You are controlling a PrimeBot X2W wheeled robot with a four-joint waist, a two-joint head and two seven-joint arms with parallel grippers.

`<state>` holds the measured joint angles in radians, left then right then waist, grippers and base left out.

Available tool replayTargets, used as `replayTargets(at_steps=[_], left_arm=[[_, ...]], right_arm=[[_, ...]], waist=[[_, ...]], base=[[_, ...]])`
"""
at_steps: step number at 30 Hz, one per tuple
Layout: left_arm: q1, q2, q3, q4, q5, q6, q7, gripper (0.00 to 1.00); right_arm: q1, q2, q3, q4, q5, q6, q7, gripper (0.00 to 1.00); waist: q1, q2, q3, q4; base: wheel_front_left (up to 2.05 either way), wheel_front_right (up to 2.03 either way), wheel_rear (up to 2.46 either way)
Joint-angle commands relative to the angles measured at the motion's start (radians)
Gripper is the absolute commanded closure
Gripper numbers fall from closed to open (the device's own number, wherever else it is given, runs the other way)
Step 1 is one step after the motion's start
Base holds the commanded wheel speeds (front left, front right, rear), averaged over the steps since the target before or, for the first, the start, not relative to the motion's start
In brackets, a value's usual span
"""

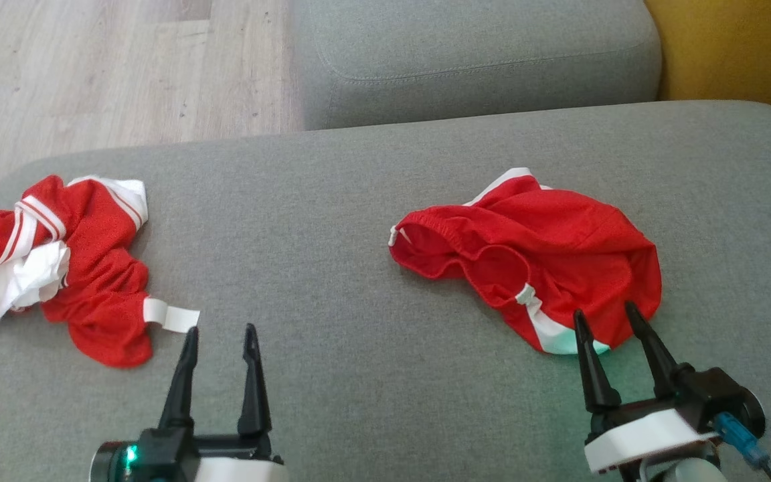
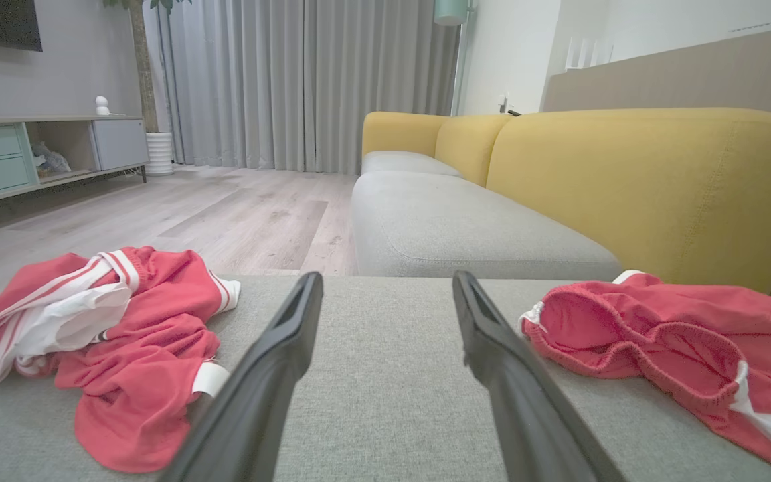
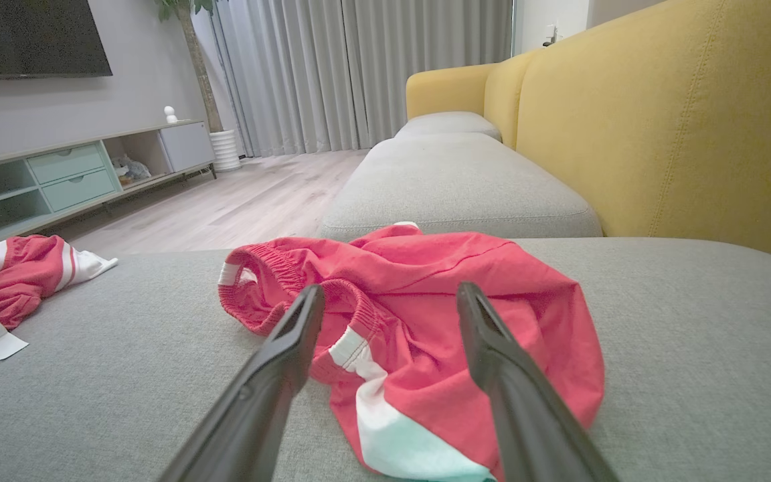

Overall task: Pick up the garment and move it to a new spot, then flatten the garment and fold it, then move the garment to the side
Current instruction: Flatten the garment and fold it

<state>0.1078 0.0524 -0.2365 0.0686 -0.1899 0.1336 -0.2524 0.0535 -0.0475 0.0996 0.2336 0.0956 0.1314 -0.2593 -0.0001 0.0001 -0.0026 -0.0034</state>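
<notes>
- Garment with the waistband (image 1: 546,254) lies crumpled on the grey cushion (image 1: 332,221), with the right gripper (image 1: 605,311) at its near edge, fingers spread wide and empty.
- Two red garments though. The second garment (image 1: 91,281) sits just left of the left gripper (image 1: 220,328), which is also wide and empty.

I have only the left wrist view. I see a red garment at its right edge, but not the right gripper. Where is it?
Observer: The right gripper is at the near edge of the red shorts.
Operator: Does it hold cloth?
Observer: No, its jaws stand open, holding nothing.
Operator: My view cuts the shorts off. Do they hang over the cushion?
Observer: No, they lie wholly on the grey cushion.
</notes>
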Motion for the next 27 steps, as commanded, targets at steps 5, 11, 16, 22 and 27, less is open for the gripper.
replayTargets(at_steps=[5,11,16,22,27], left_arm=[[-0.025,-0.002,0.020,-0.015,0.040,0.002,-0.009,0.00],[-0.020,-0.002,0.023,-0.006,0.048,-0.001,-0.009,0.00],[-0.020,-0.002,0.016,0.007,0.054,0.001,-0.009,0.00],[-0.018,-0.002,0.007,0.017,0.049,0.007,-0.009,0.00],[-0.018,-0.002,0.000,0.027,0.046,0.004,-0.009,0.00]], right_arm=[[-0.028,-0.003,0.031,-0.037,-0.003,-0.001,-0.002,0.00],[-0.027,-0.003,0.031,-0.038,-0.008,-0.001,-0.002,0.00],[-0.029,-0.003,0.027,-0.039,-0.012,-0.001,-0.002,0.00],[-0.033,-0.003,0.032,-0.037,-0.026,-0.001,-0.002,0.00],[-0.037,-0.003,0.035,-0.040,-0.032,-0.001,-0.002,0.00]], waist=[[0.0001,-0.0001,-0.002,0.001],[0.0001,-0.0001,-0.005,0.002],[0.0001,-0.0001,-0.004,0.007],[0.0001,-0.0001,0.000,0.007],[0.0001,-0.0001,0.001,0.004]], base=[[0.00,0.00,0.00],[0.00,0.00,0.00],[0.00,0.00,0.00],[0.00,0.00,0.00],[0.00,0.00,0.00]])
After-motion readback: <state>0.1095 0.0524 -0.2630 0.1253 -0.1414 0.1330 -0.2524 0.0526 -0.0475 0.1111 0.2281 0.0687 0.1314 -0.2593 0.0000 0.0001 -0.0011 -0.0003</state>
